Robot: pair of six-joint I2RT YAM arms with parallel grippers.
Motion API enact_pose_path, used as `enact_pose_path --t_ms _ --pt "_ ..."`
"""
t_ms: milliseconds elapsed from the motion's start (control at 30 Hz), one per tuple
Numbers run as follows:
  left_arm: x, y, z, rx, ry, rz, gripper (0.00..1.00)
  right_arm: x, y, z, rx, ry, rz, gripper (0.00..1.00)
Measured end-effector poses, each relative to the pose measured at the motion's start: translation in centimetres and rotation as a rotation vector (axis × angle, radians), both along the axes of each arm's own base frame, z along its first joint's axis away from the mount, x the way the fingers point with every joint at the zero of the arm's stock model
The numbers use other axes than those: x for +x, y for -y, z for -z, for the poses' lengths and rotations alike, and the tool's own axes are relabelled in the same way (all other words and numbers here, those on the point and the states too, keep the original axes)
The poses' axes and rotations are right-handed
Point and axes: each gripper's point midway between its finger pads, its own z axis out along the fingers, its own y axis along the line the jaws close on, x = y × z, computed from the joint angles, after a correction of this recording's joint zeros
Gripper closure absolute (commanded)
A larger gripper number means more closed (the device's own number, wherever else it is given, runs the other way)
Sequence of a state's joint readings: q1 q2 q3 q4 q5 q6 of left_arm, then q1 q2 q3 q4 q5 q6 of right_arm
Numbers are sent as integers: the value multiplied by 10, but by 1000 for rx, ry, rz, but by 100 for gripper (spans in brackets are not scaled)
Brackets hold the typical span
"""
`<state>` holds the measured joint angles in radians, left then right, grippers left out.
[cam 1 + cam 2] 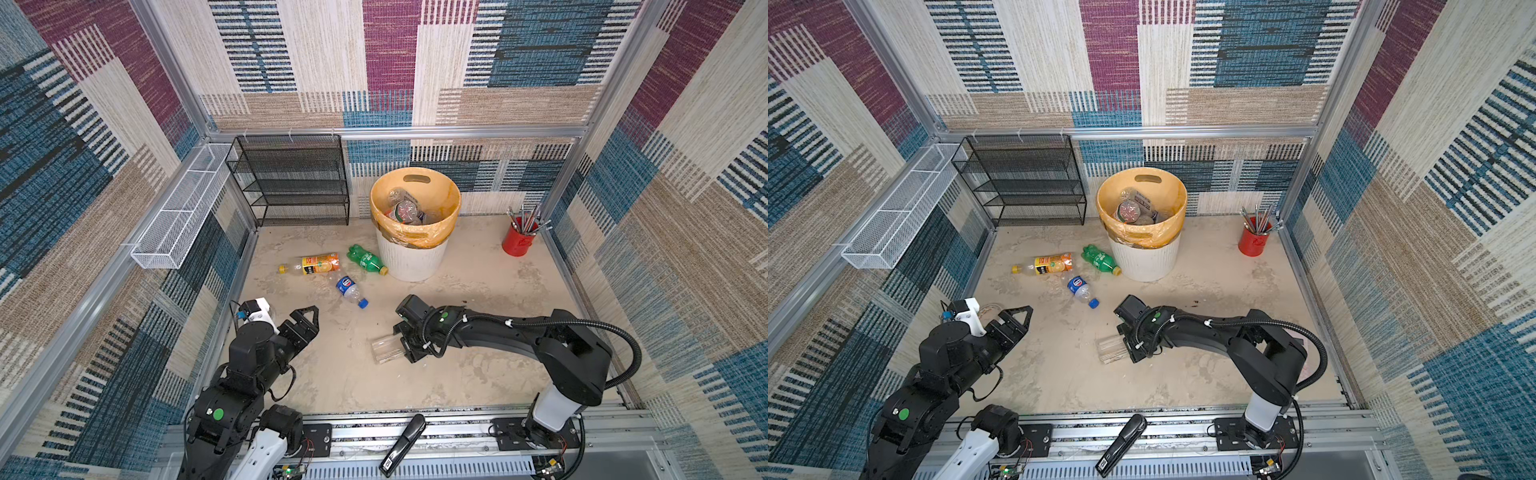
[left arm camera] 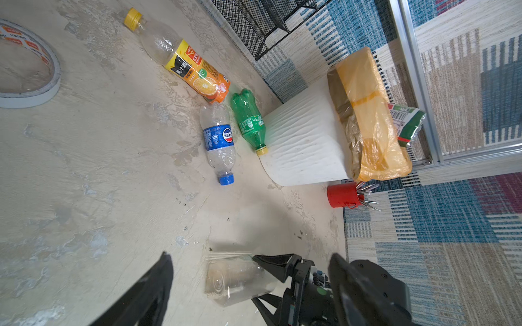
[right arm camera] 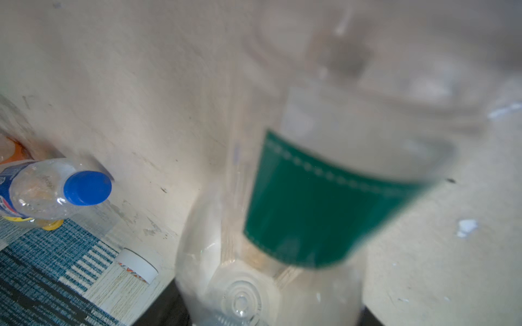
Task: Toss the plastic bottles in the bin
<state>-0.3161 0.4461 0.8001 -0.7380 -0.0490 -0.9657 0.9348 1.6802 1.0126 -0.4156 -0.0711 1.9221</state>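
My right gripper (image 1: 401,345) is shut on a clear bottle with a green label (image 1: 386,349), one finger on each side of its body, low over the floor in front of centre; the bottle (image 3: 324,197) fills the right wrist view, blurred. Three bottles lie left of the bin (image 1: 411,262): an orange-label one (image 1: 316,264), a green one (image 1: 368,259) with its cap against the bin wall, and a blue-label one (image 1: 351,289). The white bin has an orange liner and holds several bottles (image 1: 405,210). My left gripper (image 1: 305,320) stands open and empty at the near left.
A black mesh rack (image 1: 291,183) stands at the back left, with a white wire basket (image 1: 178,216) on the left wall. A red cup of pens (image 1: 517,241) sits at the back right. A tape roll (image 2: 28,65) lies by the left arm. A stapler (image 1: 403,444) rests on the front rail.
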Motion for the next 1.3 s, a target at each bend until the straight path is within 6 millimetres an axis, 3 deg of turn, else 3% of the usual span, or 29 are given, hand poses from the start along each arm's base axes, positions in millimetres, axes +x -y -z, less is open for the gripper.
enact_pose_path --t_ms 100,300,500,667,833,967,1100,1233,1300 --pt "1 0 2 3 -9 -1 13 2 9 -11 -5 48 0 48" --pt "4 0 4 11 -21 -8 14 4 33 -53 15 229 -42 48" --pt "4 -5 4 20 -12 -31 15 2 81 -100 31 512 -78 50" --pt "-3 -13 3 28 7 -59 15 4 119 -162 26 826 -91 48" --pt "-10 -22 3 41 16 -97 15 19 161 -255 -76 1140 -24 45" --pt "-11 -26 -3 47 21 -111 15 51 183 -327 -225 1303 25 43" --pt "-8 -26 -9 49 24 -115 15 106 179 -403 -368 1438 5 40" --pt "-7 -25 -11 46 33 -116 16 186 149 -477 -450 1561 -54 16" --pt "-7 -25 -15 43 41 -117 15 215 133 -494 -469 1584 -111 2"
